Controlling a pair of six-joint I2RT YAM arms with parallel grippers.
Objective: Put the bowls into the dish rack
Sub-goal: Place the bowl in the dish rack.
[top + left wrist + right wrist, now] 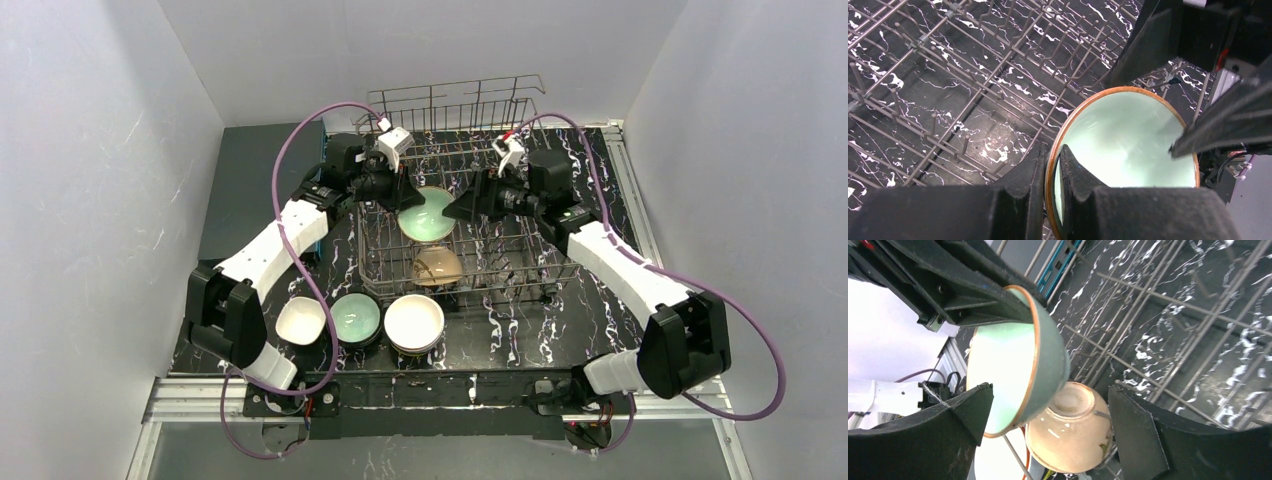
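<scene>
- The left gripper [1053, 150] is pinching the copper-edged rim of the mint green bowl [1123, 140], one finger inside the rim and one outside.
- The right gripper [1050, 390] is standing with its jaws spread wide. They are straddling the opposite rim without pressing on it, so that arm appears to be carrying none of the load.
- The bowl is hanging between the two grippers above the middle of the dish rack [500, 285]. It is tilted on edge with its hollow facing up and toward the near side (whether its lower edge is touching a tine cannot be told).
- A peach-tan bowl [437, 267] is lying base-up among the tines by the rack's near wall, directly below and nearer than the held bowl.
- Three more bowls are waiting along the worktop's near edge, left of centre: white [300, 320], mint [356, 318] and white [414, 322].
- Judgement: the left arm alone is controlling the bowl. Seating it is likely calling for a descent into the row behind the peach-tan bowl, with the right arm closing on the opposite rim first.
</scene>
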